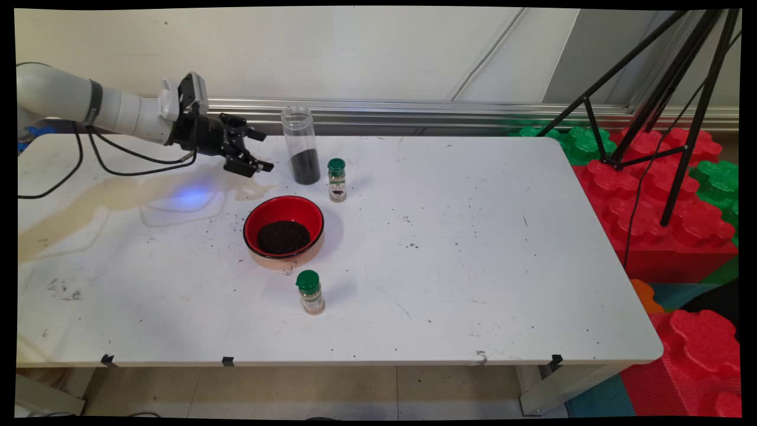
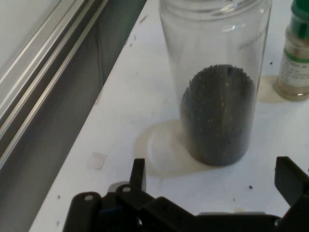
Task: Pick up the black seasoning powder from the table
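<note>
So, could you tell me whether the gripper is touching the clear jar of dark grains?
Apart. The hand view shows bare table between the open gripper and the clear jar; the main view also shows a gap between them.

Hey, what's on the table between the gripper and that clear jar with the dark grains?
Nothing: only bare white table separates the open gripper from the clear jar. The hand view shows it best.

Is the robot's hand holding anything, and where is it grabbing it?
Nothing. The gripper is open and empty, hovering just beside the clear jar of dark grains without touching it.
</note>
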Robot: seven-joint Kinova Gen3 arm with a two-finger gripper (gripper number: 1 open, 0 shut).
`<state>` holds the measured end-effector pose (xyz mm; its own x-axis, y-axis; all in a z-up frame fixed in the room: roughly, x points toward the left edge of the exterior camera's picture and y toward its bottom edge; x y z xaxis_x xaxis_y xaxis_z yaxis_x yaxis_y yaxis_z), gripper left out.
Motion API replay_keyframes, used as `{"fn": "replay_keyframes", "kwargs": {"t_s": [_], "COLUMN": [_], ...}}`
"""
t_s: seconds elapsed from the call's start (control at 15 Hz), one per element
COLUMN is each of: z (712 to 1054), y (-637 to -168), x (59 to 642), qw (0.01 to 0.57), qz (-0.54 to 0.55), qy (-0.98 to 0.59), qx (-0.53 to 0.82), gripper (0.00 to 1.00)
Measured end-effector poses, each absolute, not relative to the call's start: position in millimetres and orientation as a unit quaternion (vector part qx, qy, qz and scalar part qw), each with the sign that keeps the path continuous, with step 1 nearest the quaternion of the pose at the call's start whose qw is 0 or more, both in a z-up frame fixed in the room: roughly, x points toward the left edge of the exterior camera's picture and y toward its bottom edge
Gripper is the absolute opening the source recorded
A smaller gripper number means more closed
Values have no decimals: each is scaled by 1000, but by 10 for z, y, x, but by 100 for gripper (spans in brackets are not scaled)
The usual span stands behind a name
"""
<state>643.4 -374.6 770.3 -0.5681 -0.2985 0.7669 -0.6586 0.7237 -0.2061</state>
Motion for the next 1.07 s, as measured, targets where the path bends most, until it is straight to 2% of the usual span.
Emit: {"fn": "replay_keyframes", "kwargs": {"t_s": [1.07], "z": [7366], "y": [-4077], "x": [6496], "qw": [446], "qz": [212], "qy": [-839], "qx": [228], "gripper": [100]}}
